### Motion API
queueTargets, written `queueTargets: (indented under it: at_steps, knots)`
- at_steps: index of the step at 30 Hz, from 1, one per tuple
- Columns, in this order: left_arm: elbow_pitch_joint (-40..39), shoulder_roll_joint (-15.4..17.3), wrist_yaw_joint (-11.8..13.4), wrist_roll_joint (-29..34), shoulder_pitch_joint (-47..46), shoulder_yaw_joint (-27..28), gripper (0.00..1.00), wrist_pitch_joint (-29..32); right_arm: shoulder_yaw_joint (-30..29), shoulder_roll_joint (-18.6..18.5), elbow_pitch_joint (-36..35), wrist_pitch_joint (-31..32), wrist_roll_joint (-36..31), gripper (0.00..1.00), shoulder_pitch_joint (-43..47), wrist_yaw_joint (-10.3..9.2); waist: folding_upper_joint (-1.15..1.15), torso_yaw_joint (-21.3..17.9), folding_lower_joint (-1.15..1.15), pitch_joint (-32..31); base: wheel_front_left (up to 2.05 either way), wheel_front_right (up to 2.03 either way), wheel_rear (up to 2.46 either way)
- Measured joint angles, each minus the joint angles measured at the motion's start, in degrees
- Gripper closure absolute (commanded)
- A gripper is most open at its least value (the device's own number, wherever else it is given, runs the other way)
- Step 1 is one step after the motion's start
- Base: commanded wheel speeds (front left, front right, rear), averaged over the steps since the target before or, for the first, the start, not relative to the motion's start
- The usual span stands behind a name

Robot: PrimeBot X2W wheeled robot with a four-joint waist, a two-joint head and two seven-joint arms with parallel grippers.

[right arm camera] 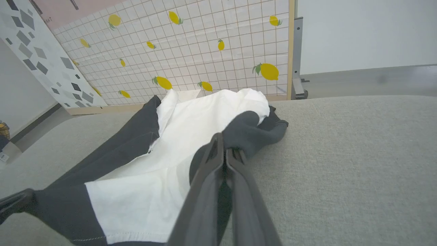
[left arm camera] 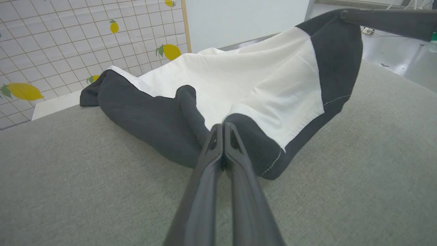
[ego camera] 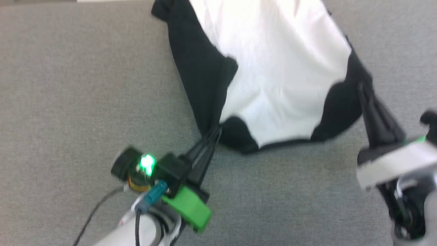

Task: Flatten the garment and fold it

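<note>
Head view looks straight down — both wrist views, low and close, share the garment [ego camera: 273,78].

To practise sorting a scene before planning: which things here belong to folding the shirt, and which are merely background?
Job: black-and-white shirt; left hand, shut on its black fabric; right hand, shut on its black fabric; grey fabric surface.
Background: lemon-print tiled panel; grey-flecked panel; white wall.

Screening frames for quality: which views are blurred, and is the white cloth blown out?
Head view: motion-smeared, garment and right gripper soft-edged, white cloth bright but folds readable. Left wrist view: sharp, hem stitching crisp beside the left gripper. Right wrist view: sharp, evenly lit.
</note>
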Motion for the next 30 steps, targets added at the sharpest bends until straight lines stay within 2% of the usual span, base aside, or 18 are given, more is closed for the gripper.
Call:
queueTargets:
  at_steps: [13,25,30]
  knots:
    - [0.1,3.0,2.8,-4.9,11.4,-3.0,1.00,4.4,-0.4,1.2,0.8,4.6,-0.8,1.00,15.5,0.00,0.00,-0.1,0.00,-7.7,0.00,0.00,0.00]
    - [-1.1,6.3,3.8,-8.9,18.1,-5.4,1.00,9.0,-0.9,1.9,-0.2,10.7,-1.0,1.00,25.4,0.00,0.00,-0.6,0.00,-14.1,0.00,0.00,0.00]
    - [-0.3,6.5,3.8,-10.9,20.5,-6.6,1.00,10.5,-0.4,1.5,0.3,12.6,-2.4,1.00,27.9,0.00,0.00,-0.9,0.00,-15.2,0.00,0.00,0.00]
